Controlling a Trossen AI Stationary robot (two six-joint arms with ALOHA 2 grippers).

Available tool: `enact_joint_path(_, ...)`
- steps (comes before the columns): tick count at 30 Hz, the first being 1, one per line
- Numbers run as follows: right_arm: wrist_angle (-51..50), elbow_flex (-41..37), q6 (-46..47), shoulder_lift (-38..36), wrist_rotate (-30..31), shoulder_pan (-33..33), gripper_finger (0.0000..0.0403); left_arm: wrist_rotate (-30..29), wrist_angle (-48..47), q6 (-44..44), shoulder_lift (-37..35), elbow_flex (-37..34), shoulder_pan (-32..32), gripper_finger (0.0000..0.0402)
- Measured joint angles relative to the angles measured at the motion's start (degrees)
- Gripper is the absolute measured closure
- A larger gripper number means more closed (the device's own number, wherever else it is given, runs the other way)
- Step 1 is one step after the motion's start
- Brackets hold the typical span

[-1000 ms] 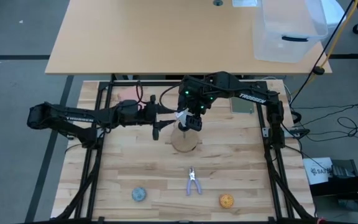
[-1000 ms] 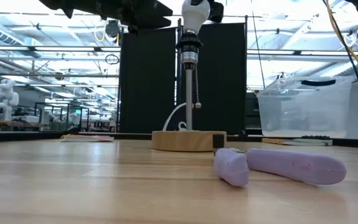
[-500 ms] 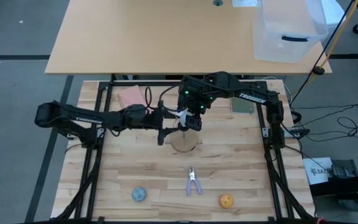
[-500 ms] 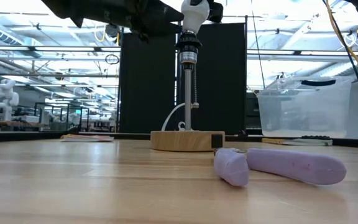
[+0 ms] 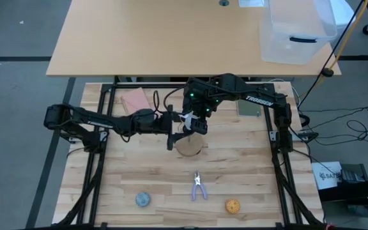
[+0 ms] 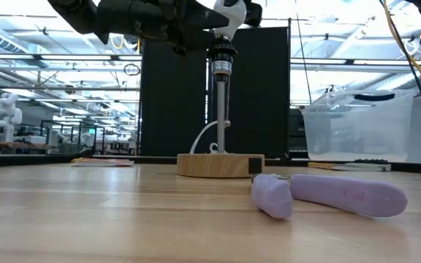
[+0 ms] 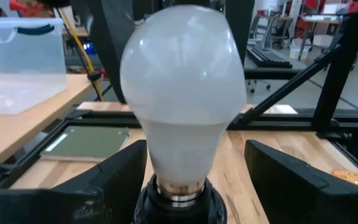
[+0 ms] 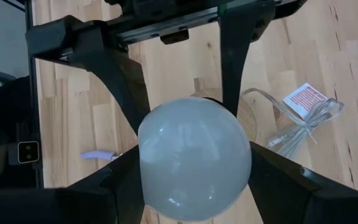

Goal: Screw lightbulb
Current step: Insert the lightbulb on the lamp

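The white lightbulb [image 7: 182, 81] stands upright with its silvery screw base [image 7: 178, 186] in the black socket [image 6: 221, 55] atop a pole on a round wooden stand [image 6: 214, 164]. My right gripper [image 8: 194, 180] comes down on it from above and is shut on the glass. My left gripper [image 7: 194, 152] reaches in level from the table's left and is open. Its two fingers [image 7: 120, 177] flank the bulb's neck and the socket without touching them. My right gripper pinches the lightbulb's round glass head between its two fingers, one on each opposite side [image 8: 146, 171]. It comes slanting down from above, from the table's right. The bulb stays upright, its screw base in the socket.
Purple-handled pliers [image 5: 200, 185] lie in front of the stand, with a blue-grey ball [image 5: 143, 199] and an orange ball [image 5: 233, 206] near the front edge. A pink pad [image 5: 135, 99] lies at the far left. The lamp's cord with a label [image 8: 303, 102] lies beside the stand.
My left gripper has moved toward the table's right and a little down, up to the lamp, and its fingers now flank the socket. The right gripper and the bulb have kept still.
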Motion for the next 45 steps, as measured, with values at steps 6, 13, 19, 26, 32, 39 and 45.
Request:
enact_joint_path(6,0.1,0.0,0.0,0.0,0.0,0.0,0.0172,-0.2,2.8,-0.4,1.6,0.0,0.0,0.0126)
enact_joint_path(13,0.1,0.0,0.0,0.0,0.0,0.0,0.0172,-2.8,4.0,0.5,2.9,0.0,0.1,0.0186)
enact_joint_path(19,0.1,0.0,0.2,0.0,-0.1,0.0,0.0172,-2.8,3.8,0.9,2.8,0.0,0.0,0.026)
enact_joint_path(26,0.1,0.0,-1.4,-0.1,0.7,0.8,0.0171,-3.0,3.6,1.0,2.8,0.0,0.0,0.0266)
enact_joint_path(32,-0.1,0.0,-4.0,-0.1,1.6,1.7,0.0144,-3.0,3.3,1.0,2.8,0.0,0.0,0.0259)
enact_joint_path(39,-0.4,0.0,-6.6,-0.1,2.0,2.2,0.0094,-3.0,3.2,0.5,2.8,0.0,0.0,0.0258)
enact_joint_path(45,0.0,0.0,-7.5,-1.1,1.9,2.3,0.0081,-3.0,3.2,0.6,2.8,0.1,0.0,0.0258)
